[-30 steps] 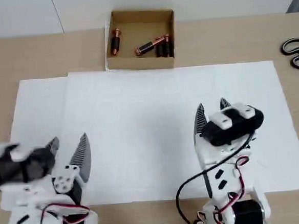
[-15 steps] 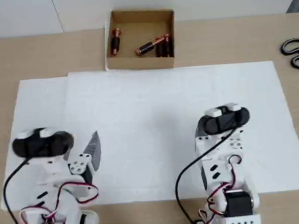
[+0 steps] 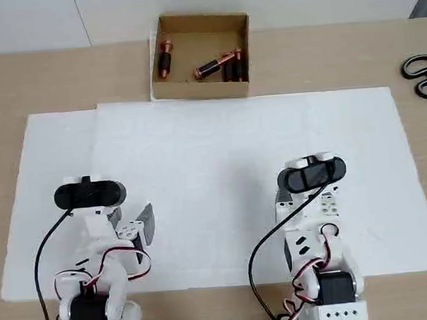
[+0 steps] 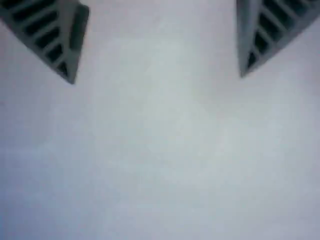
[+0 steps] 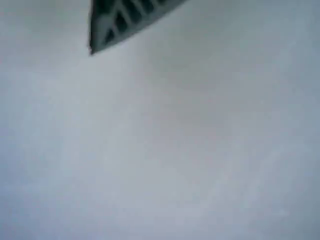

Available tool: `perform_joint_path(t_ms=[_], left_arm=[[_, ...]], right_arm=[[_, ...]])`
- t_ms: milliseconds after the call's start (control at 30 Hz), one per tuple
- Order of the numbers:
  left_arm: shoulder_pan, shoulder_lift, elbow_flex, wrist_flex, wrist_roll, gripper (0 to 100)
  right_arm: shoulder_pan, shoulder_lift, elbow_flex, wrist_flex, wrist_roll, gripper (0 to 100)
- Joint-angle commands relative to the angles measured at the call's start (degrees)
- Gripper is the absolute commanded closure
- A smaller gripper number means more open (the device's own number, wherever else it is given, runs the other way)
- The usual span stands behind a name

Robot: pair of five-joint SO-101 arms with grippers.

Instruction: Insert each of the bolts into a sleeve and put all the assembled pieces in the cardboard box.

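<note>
Cardboard box (image 3: pixel 203 92) sits far ahead of both pincers, with the bolt-and-sleeve pieces (image 3: pixel 218 64) inside it. The left pincer (image 4: pixel 156 77) is wide open and empty. The right pincer (image 5: pixel 115 27): empty. The job looks done, so just rest gently.

No text, label, number or sign can be read in any view. The cardboard box (image 3: pixel 201 92) and the white sheet (image 3: pixel 213 149) carry no legible print.
</note>
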Motion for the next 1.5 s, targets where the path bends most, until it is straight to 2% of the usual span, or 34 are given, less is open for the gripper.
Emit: perform_joint_path(t_ms=[0,133,1467], left_arm=[[0.4,-0.6,0.4,-1.2,-0.5,80],[0.4,-0.6,3.7,-1.8,-0.4,80],[0.4,-0.6,3.5,-1.8,-0.4,80]], right_arm=[[0.3,-0.4,0.5,4.7,0.0,82.6],[0.3,-0.5,0.5,5.5,0.0,82.6],[0.3,-0.5,0.5,5.5,0.0,82.6]])
